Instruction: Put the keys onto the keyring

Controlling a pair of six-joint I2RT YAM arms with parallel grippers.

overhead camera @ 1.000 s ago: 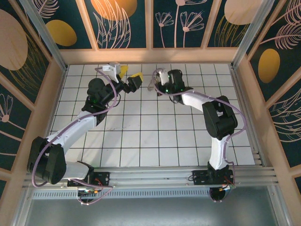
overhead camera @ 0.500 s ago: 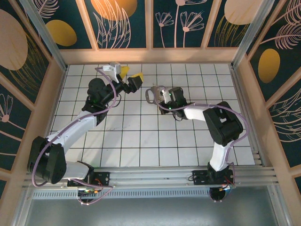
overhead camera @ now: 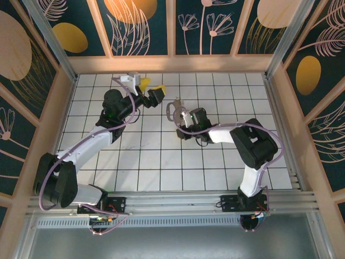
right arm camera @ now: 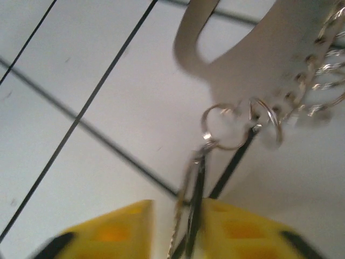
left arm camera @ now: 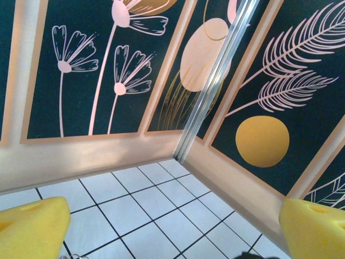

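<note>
- White tiled table (overhead camera: 161, 162) with black grout lines, walled by dark panels painted with pale flowers and orange discs.
- In the right wrist view the keyring (right arm camera: 253, 65), a pale oval loop, lies on the tiles just beyond the right gripper (right arm camera: 180, 216), with a row of small metal split rings along its right side.
- The keys (right arm camera: 193, 199) are slim blades whose long axis runs from two small split rings (right arm camera: 223, 127) at the loop's near edge straight back into the gap between the yellow fingers (right arm camera: 118, 232). Their heads point at the loop and their tips toward the camera.
- The right jaws stand narrowly apart with the keys in the gap. Motion blur leaves it unclear whether the pads pinch them.
- The left gripper (overhead camera: 150, 84) is spread wide and holds nothing. It hangs above the tiles to the far left of the loop, near it but apart.
- The right arm is clearly nearer, with its jaws in line with the keys' long axis (handy for a straight pull or push along that line).
- The keys look hooked to the small rings already, though the blur makes that uncertain.
</note>
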